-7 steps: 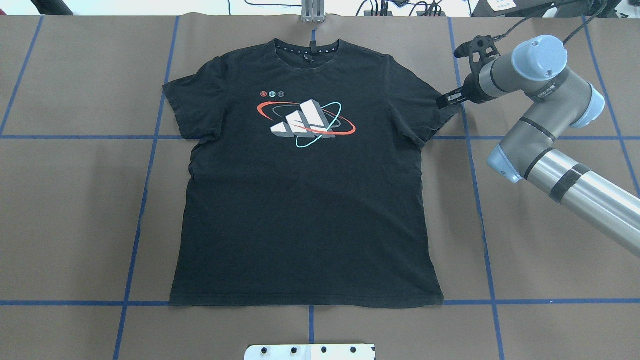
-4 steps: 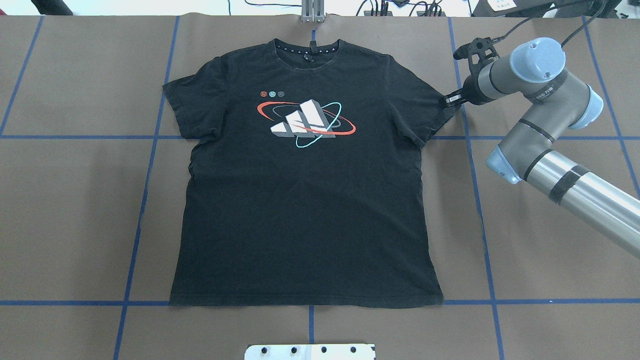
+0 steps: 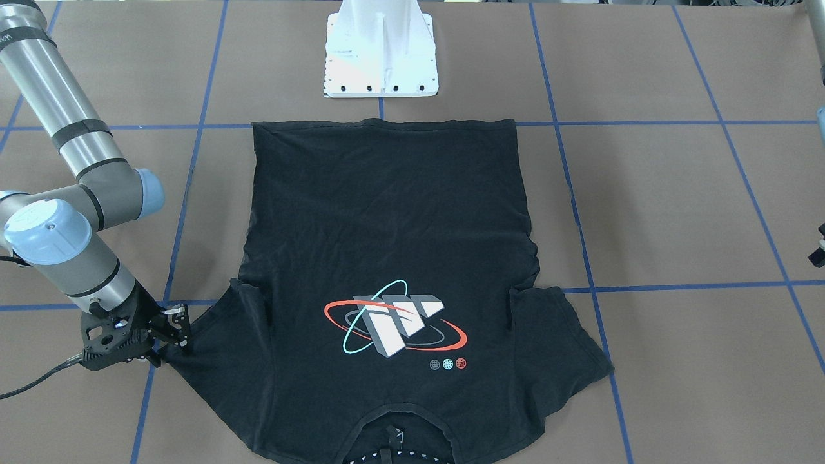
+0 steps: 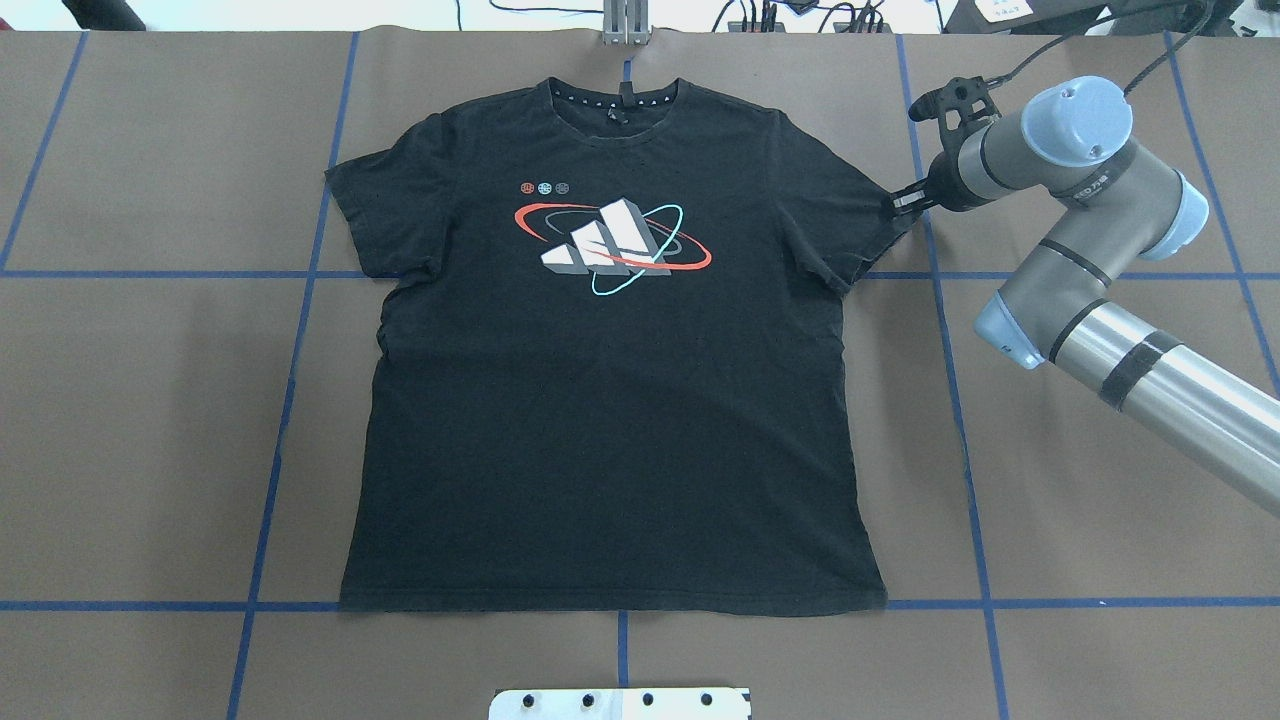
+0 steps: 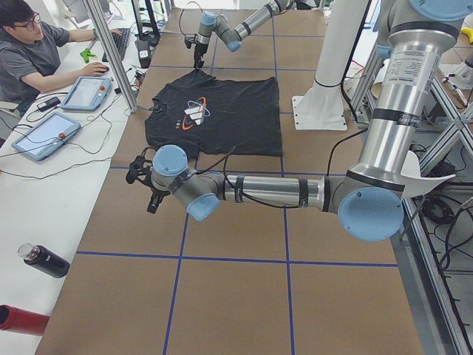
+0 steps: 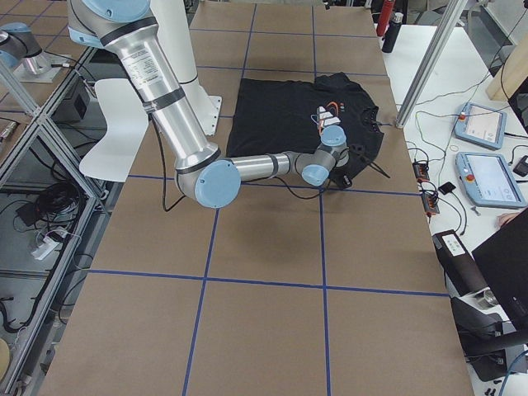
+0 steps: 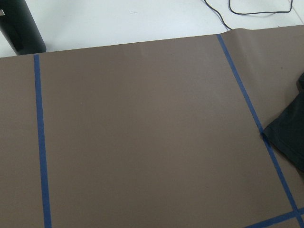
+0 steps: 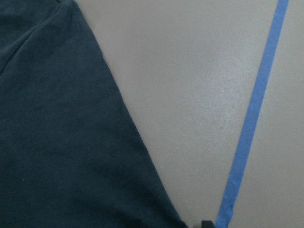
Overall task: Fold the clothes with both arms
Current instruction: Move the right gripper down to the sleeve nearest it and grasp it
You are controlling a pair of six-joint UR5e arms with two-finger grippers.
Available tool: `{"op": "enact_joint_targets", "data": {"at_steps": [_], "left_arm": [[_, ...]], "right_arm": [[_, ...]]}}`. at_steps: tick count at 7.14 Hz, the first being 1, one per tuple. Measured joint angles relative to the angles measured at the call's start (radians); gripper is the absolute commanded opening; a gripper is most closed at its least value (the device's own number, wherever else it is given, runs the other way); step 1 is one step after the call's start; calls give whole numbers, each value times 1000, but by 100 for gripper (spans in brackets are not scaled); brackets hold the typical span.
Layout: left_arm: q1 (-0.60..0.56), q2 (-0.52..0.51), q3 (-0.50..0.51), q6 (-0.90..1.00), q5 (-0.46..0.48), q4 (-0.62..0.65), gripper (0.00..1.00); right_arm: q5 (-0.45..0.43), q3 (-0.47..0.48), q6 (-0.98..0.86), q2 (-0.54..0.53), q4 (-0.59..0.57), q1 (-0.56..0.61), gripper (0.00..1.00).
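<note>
Overhead exterior: my right pincer point(image 4: 903, 200) is slightly parted around the sleeve tip of the black T-shirt point(image 4: 610, 420), spread flat on the bench point(image 4: 150, 420). My left pincer point(image 5: 146, 191) hangs well away from it; I can't tell its opening.

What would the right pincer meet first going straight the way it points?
The near sleeve of the black T-shirt: its corner lies right at the tips of the right pincer. Whether they already touch is unclear.
</note>
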Motion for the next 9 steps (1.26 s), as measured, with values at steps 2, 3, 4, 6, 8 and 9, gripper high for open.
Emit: {"op": "enact_joint_targets", "data": {"at_steps": [2,3,4,6,8,9], "left_arm": [[0,0,-3,0,0,0,100],[0,0,-3,-1,-1,0,100],[0,0,-4,-1,-1,0,100],[0,0,-4,-1,-1,0,100],[1,0,-6,-1,-1,1,100],[1,0,-6,-1,-2,1,100]], "right_arm": [[4,0,2,-2,-1,2,56],[9,1,3,-2,-1,3,56],[14,1,4,-4,-1,3,56],[18,1,5,-6,-8,3,53],[25,2,7,-7,-12,3,15],[29,3,8,-6,-13,3,0]]}}
